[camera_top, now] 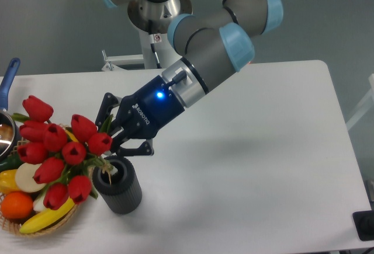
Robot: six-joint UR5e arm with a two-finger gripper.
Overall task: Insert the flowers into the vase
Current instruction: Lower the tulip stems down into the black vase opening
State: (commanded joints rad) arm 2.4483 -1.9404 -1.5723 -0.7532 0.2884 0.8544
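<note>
The flowers are a bunch of red tulips with green stems, held tilted to the left over the wicker basket. My gripper is shut on their stems just above and behind the vase. The vase is a short dark grey ribbed cylinder standing upright near the table's front left. The stem ends reach the vase's rim; I cannot tell how far they go inside. The buds hide part of the basket's contents.
A woven wicker basket with toy fruit and vegetables, including a yellow banana and an orange, sits left of the vase. A pot with a blue handle stands at the far left edge. The arm's base rises behind.
</note>
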